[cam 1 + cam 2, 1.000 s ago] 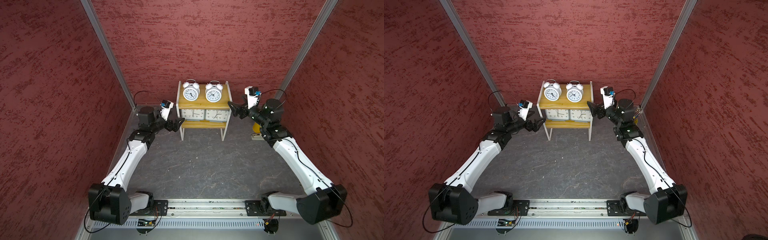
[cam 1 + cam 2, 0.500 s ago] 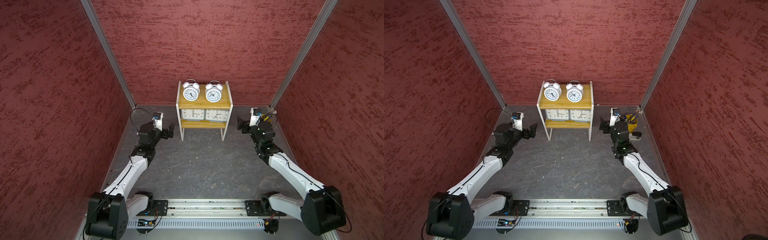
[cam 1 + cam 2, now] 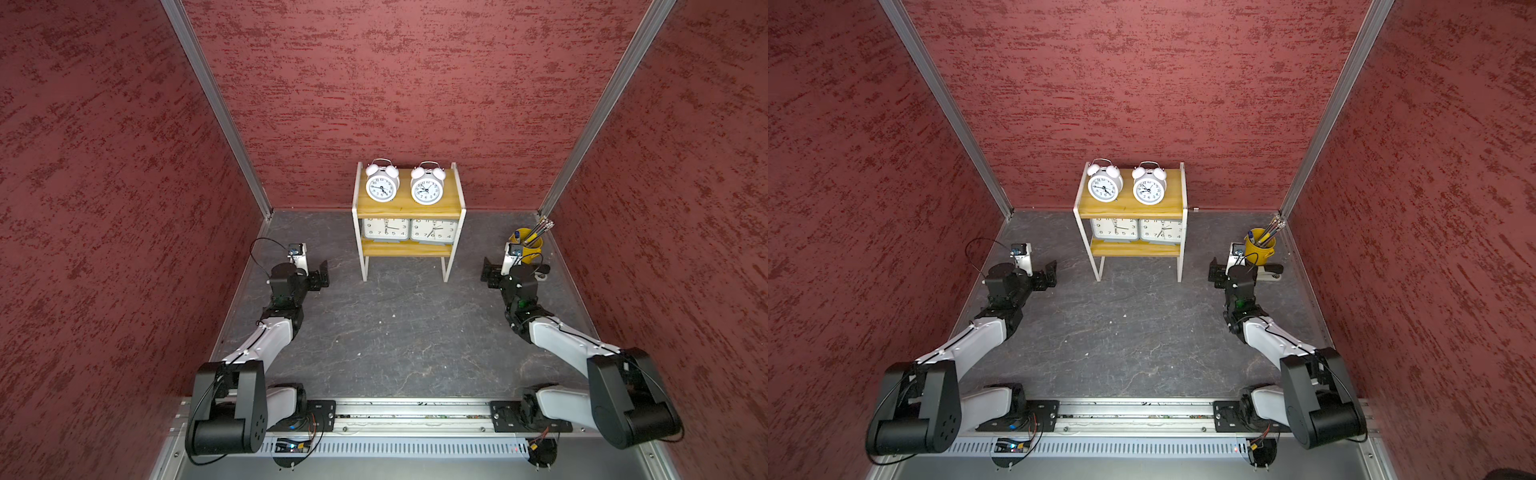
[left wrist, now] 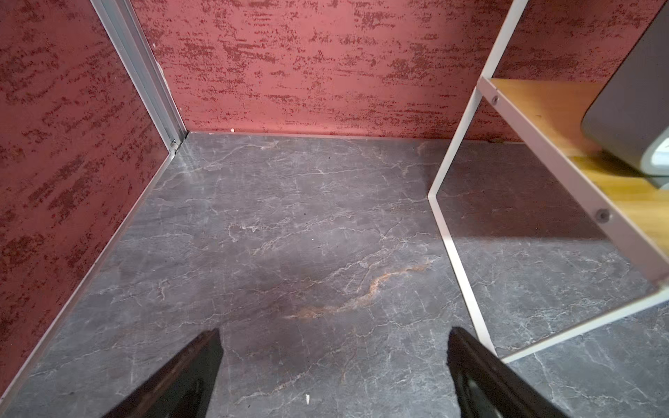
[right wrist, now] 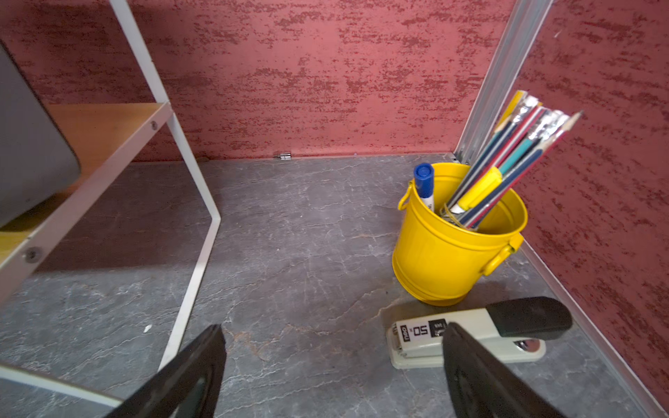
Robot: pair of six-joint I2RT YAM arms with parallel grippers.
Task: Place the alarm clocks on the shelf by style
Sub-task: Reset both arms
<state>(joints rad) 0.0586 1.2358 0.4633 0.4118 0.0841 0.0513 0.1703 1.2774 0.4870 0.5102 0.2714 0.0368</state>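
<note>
The shelf (image 3: 409,208) stands near the back wall in both top views. Two white twin-bell alarm clocks (image 3: 382,185) (image 3: 427,188) sit side by side on its top board. Two grey rectangular ones (image 3: 384,230) (image 3: 434,231) fill the lower board. My left gripper (image 3: 321,276) hovers low over the floor to the left of the shelf, open and empty. My right gripper (image 3: 489,274) is to its right, also open and empty. The left wrist view shows spread fingers (image 4: 202,365), the shelf's leg (image 4: 459,260) and a grey clock's side (image 4: 630,108).
A yellow pencil cup (image 5: 456,249) full of pencils stands in the back right corner, with a stapler (image 5: 470,336) lying in front of it, close to my right gripper's fingers (image 5: 478,369). Red walls enclose three sides. The grey floor (image 3: 399,332) stretches in front of the shelf.
Both arms have drawn back from the shelf's sides and dropped low toward the floor. All the clocks stay where they were.
</note>
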